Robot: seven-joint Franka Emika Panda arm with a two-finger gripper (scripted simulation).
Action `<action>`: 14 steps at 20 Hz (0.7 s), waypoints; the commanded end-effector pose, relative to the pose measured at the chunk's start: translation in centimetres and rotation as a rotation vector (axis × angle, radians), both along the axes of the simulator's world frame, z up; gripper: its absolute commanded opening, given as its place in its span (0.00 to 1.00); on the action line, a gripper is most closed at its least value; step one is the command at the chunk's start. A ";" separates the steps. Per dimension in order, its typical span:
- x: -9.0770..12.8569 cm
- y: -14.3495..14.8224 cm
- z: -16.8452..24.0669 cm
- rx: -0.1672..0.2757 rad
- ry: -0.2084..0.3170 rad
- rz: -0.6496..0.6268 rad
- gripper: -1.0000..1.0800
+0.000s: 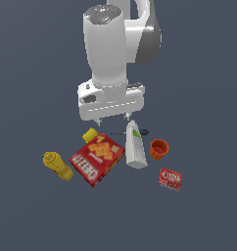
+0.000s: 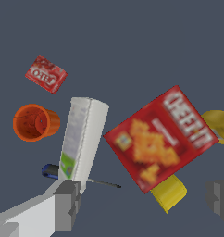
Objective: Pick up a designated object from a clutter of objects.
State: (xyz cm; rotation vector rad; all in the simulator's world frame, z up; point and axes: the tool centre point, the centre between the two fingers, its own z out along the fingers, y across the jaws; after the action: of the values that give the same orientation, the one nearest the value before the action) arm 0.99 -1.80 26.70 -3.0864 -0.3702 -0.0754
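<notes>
The designated object, a stubby yellow can (image 1: 90, 135) (image 2: 169, 192), lies against the far edge of the red cracker box (image 1: 97, 158) (image 2: 160, 139), which partly covers it in the wrist view. My gripper (image 1: 111, 118) (image 2: 144, 200) hangs open above the clutter, up and to the exterior view's right of the can, holding nothing. In the wrist view the can sits between the two grey fingertips (image 2: 67, 203), nearer the other one. The clutter also holds a white bottle (image 1: 135, 145) (image 2: 84, 136) lying beside the box.
A yellow mustard bottle (image 1: 58, 165) (image 2: 218, 126) lies on the box's other side. An orange cup (image 1: 159, 148) (image 2: 35, 121), a small red box (image 1: 170, 178) (image 2: 46, 74) and a thin dark pen-like tool (image 1: 141, 132) (image 2: 51, 171) lie around the white bottle.
</notes>
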 end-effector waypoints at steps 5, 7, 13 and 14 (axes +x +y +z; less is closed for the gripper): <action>-0.8 -2.8 -3.5 -0.010 0.003 0.112 0.96; -1.1 -3.6 -4.6 -0.012 0.004 0.146 0.96; -2.3 -6.1 -7.7 -0.021 0.008 0.249 0.96; -2.6 -6.5 -8.3 -0.023 0.008 0.266 0.96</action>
State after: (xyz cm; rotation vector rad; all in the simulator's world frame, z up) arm -1.23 -7.64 19.23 -3.0341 -0.7392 -0.0535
